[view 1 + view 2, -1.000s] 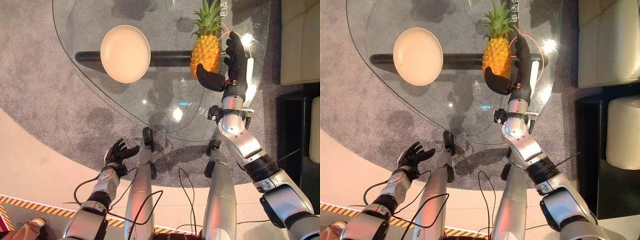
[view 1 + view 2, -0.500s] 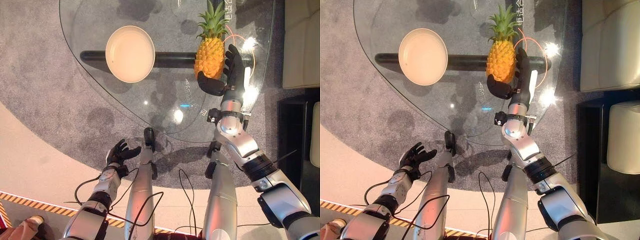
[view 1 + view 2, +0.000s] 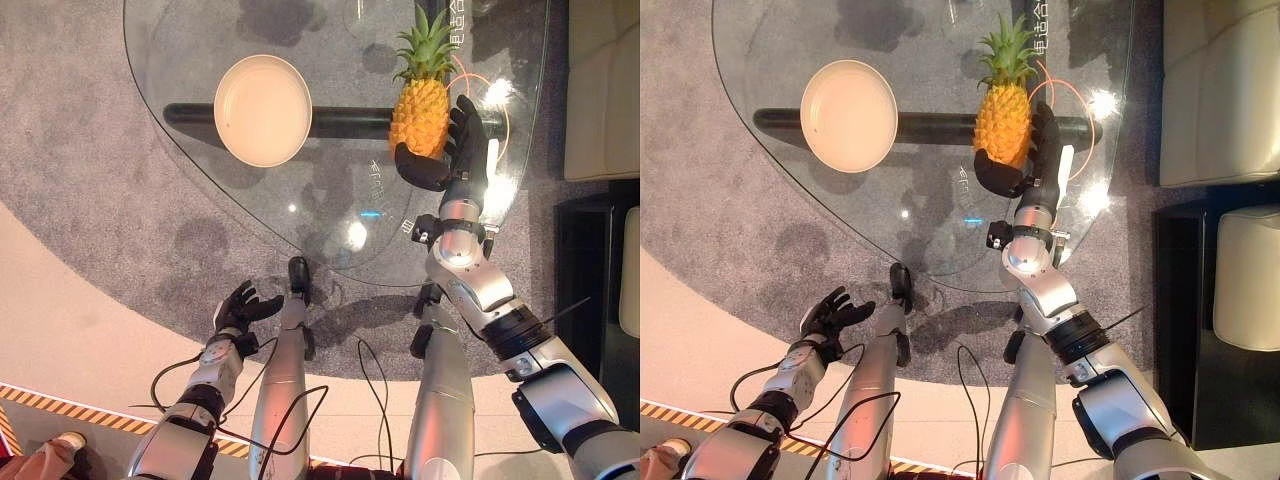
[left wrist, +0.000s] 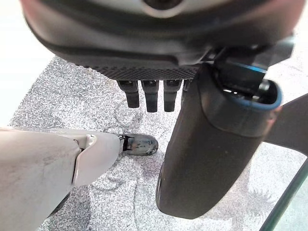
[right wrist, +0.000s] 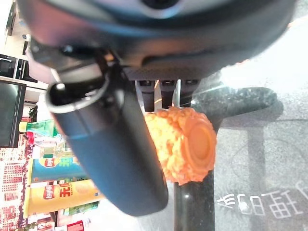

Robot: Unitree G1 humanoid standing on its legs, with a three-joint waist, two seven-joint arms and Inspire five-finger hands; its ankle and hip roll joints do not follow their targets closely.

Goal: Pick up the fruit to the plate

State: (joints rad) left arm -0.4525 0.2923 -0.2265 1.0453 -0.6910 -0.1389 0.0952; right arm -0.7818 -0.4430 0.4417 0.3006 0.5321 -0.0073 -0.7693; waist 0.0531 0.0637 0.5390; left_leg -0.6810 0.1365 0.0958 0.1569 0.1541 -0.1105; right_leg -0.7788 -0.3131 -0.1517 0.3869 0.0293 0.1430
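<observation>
The right hand (image 3: 455, 150) is open around the lower body of the pineapple (image 3: 418, 112), thumb on one side and fingers on the other, not yet holding it as it lies on the glass table (image 3: 330, 220). The empty cream plate (image 3: 263, 110) sits well to its left. The left hand (image 3: 236, 307) hangs relaxed and spread over the grey carpet (image 3: 90, 190).

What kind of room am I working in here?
Probably a lounge or showroom corner: a glass table on grey carpet, and pale sofa cushions beside it. Snack packs on shelves show in the right wrist view.
</observation>
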